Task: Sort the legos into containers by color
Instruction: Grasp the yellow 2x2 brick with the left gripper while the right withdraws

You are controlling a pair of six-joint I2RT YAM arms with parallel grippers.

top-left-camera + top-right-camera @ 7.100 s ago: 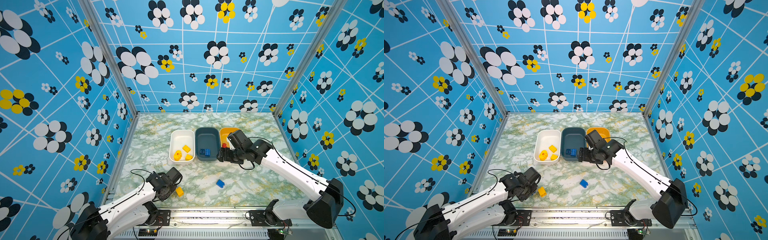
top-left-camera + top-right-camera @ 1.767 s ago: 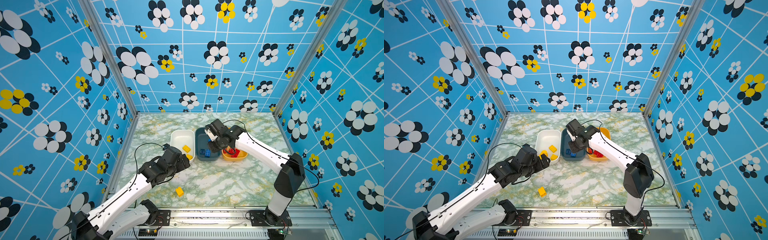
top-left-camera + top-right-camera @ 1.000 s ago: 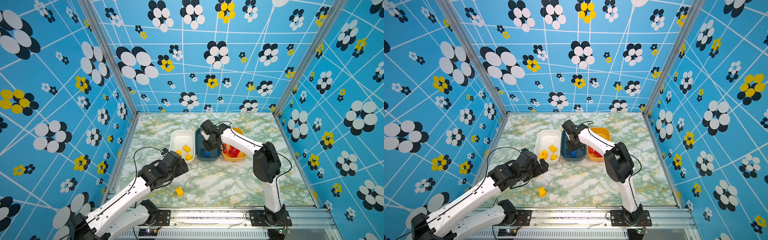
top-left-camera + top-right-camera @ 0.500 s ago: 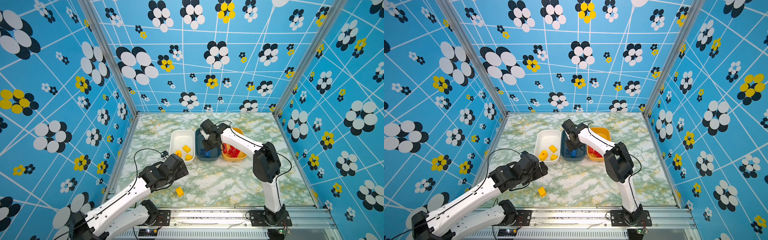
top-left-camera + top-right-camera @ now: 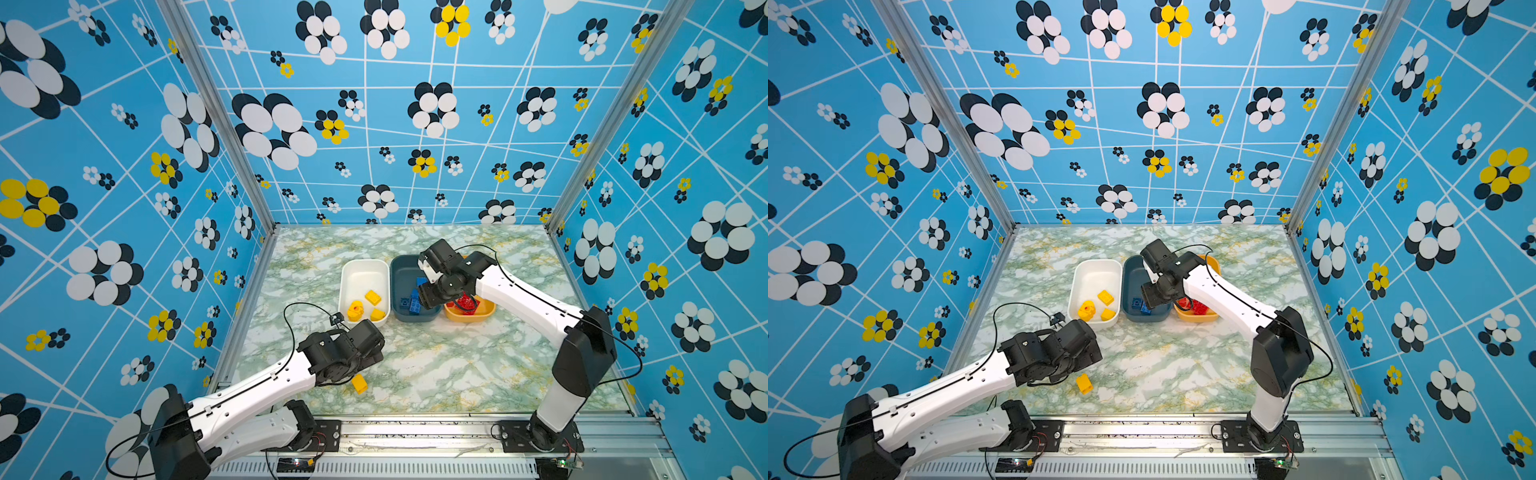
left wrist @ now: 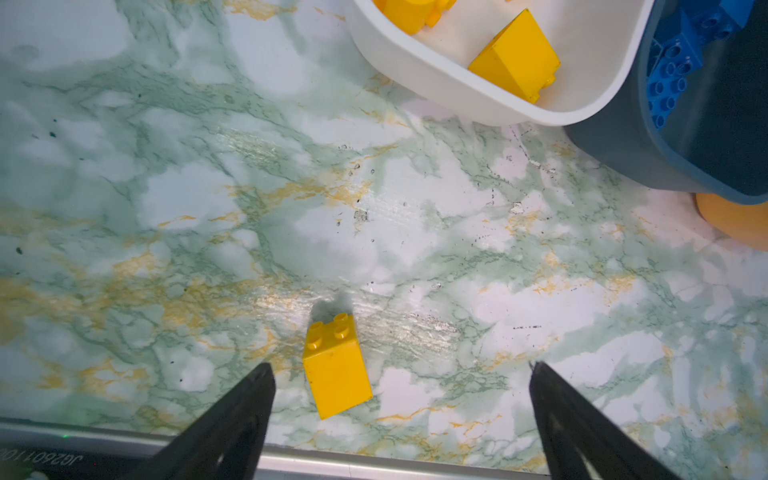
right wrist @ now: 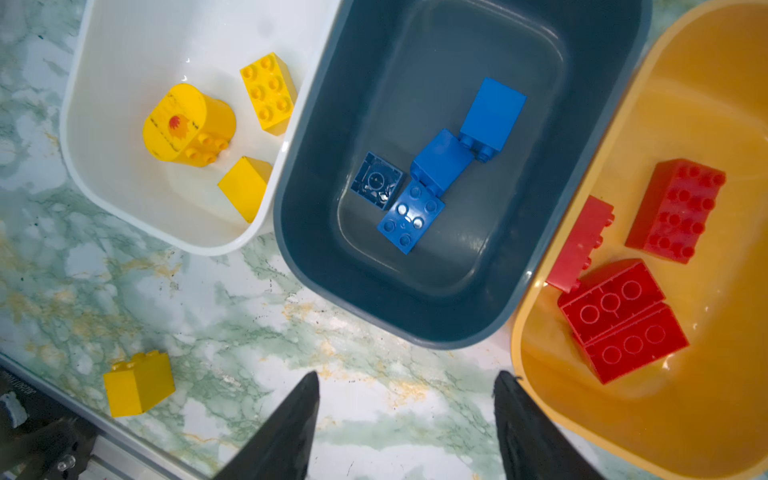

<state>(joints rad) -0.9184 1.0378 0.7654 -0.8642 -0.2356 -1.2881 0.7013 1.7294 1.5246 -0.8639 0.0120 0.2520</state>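
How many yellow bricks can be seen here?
4. Three lie in the white tub: a rounded one, a studded one, a plain one. The fourth lies on the table by the left gripper.

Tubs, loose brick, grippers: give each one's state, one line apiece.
white tub: holds yellow bricks only.
slate tub: holds blue bricks only.
orange tub: holds red bricks only.
loose yellow brick: on its side on the table, unsorted.
left gripper: open, empty.
right gripper: open, empty.
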